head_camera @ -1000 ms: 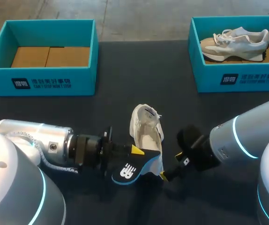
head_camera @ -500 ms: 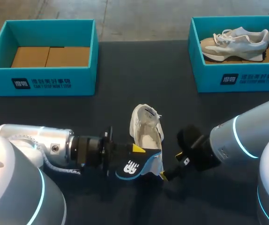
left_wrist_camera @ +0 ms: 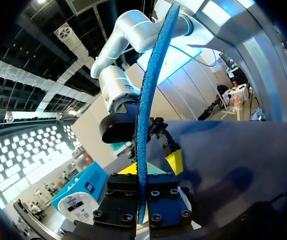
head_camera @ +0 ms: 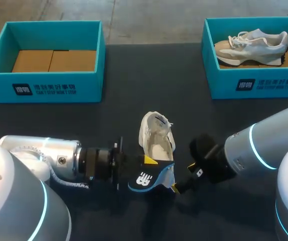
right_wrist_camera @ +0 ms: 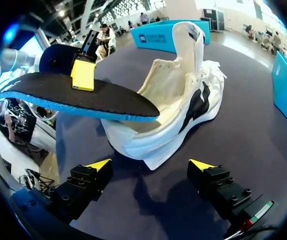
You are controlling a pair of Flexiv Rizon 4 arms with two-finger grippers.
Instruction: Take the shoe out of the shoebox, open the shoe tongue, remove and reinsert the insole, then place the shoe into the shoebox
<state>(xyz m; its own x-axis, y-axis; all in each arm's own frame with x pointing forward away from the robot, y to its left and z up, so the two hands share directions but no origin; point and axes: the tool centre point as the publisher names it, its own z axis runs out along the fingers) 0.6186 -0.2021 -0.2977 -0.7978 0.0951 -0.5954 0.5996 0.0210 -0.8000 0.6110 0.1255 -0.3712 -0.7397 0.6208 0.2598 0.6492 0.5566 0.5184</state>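
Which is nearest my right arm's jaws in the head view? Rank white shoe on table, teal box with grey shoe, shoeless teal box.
1. White fabric shoe, beside the jaws.
2. Teal cardboard box holding a grey shoe, far right.
3. Shoeless teal cardboard box, far left.

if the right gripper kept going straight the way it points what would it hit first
Most likely the white shoe: its near end lies right ahead of the open right gripper. The insole sits higher, to one side, so it is probably missed, though depth is unclear.
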